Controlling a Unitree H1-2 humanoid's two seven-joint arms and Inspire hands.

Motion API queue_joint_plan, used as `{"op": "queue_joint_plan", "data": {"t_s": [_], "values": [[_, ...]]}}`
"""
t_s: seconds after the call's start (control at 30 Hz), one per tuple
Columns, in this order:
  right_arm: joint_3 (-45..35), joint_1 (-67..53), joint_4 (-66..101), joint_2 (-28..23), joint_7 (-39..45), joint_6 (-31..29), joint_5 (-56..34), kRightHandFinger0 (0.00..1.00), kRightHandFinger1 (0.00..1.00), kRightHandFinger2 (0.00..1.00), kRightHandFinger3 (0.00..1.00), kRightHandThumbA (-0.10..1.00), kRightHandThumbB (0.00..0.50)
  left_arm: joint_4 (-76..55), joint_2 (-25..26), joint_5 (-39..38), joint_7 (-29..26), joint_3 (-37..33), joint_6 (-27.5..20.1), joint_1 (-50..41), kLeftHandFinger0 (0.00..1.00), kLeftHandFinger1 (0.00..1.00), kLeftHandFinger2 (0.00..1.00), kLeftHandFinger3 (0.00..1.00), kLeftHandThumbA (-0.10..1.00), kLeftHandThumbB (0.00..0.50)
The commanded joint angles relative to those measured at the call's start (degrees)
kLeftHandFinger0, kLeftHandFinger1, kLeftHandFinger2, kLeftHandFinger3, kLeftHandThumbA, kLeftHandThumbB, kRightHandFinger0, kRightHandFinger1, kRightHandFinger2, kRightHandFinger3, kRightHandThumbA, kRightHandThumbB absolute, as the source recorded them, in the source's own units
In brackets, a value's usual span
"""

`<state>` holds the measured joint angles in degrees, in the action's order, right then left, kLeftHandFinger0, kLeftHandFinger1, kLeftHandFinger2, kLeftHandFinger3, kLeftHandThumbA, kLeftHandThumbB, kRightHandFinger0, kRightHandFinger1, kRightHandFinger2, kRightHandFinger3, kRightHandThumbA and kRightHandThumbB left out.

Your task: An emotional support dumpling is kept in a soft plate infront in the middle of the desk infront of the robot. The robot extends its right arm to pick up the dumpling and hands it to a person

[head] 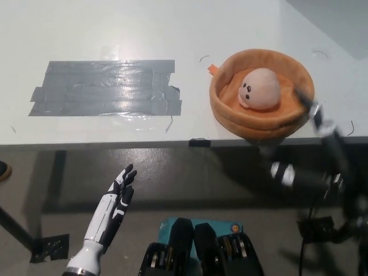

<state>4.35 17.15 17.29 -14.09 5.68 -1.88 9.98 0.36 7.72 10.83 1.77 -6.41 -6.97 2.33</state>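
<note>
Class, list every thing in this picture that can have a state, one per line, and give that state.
dumpling: lying in the plate, face toward picture left, not held.
soft plate: on the desk near its front edge.
right hand: blurred, at the plate's right rim.
left hand: open, resting below the desk edge.
grey tape: stuck flat on the desk.

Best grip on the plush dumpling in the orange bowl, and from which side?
Take the dumpling across its rounded upper body, coming from above: the soft plate's raised rim blocks a low side approach. The right hand is blurred at the near right rim, so descend from there. Left hand rests open below the desk edge.
</note>
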Motion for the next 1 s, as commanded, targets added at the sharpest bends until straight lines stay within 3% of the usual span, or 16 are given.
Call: {"op": "queue_joint_plan", "data": {"t_s": [0.0,0.1,0.27,0.4,0.67,0.77,0.9,0.97], "values": [[-1.0,14.8,-0.6,-6.7,7.1,15.2,1.6,1.0,1.0,1.0,1.0,1.0,0.354,-2.5,0.1,1.2,0.1,-0.3,-1.4,0.8,1.0,1.0,1.0,1.0,1.0,0.123],[2.8,24.9,-11.7,-10.3,12.3,18.7,2.4,1.0,1.0,1.0,1.0,1.0,0.329,-3.1,0.2,1.0,0.3,-0.3,-1.1,0.8,1.0,1.0,1.0,1.0,1.0,0.124],[8.3,33.4,-27.2,-10.4,14.4,18.6,5.5,1.0,1.0,1.0,1.0,1.0,0.376,-3.1,0.3,1.0,0.4,-0.4,-1.4,1.1,1.0,1.0,1.0,1.0,1.0,0.12],[11.9,39.2,-38.0,-8.9,14.9,17.6,6.5,1.0,1.0,1.0,1.0,1.0,0.343,-3.5,0.4,1.1,0.6,-0.3,-0.8,1.5,1.0,1.0,1.0,1.0,1.0,0.139],[17.8,47.2,-56.5,-5.1,15.0,16.0,8.5,1.0,1.0,1.0,1.0,1.0,0.392,-3.5,0.6,1.6,0.8,-0.6,-1.2,1.7,1.0,1.0,1.0,1.0,1.0,0.16],[18.0,48.1,-60.0,-4.2,14.9,14.9,8.4,1.0,1.0,1.0,1.0,1.0,0.375,-3.3,0.6,1.9,0.6,-0.7,-1.7,1.9,1.0,1.0,1.0,1.0,1.0,0.155],[19.4,48.7,-64.7,-3.0,15.0,14.1,9.5,1.0,1.0,1.0,1.0,1.0,0.408,-3.7,0.8,2.2,0.9,-0.7,-1.0,2.0,1.0,1.0,1.0,1.0,1.0,0.168],[19.6,48.6,-66.5,-2.8,15.2,13.8,9.5,1.0,1.0,1.0,1.0,1.0,0.438,-3.8,0.8,2.2,1.0,-0.8,-0.9,2.0,1.0,1.0,1.0,1.0,1.0,0.141]]}}
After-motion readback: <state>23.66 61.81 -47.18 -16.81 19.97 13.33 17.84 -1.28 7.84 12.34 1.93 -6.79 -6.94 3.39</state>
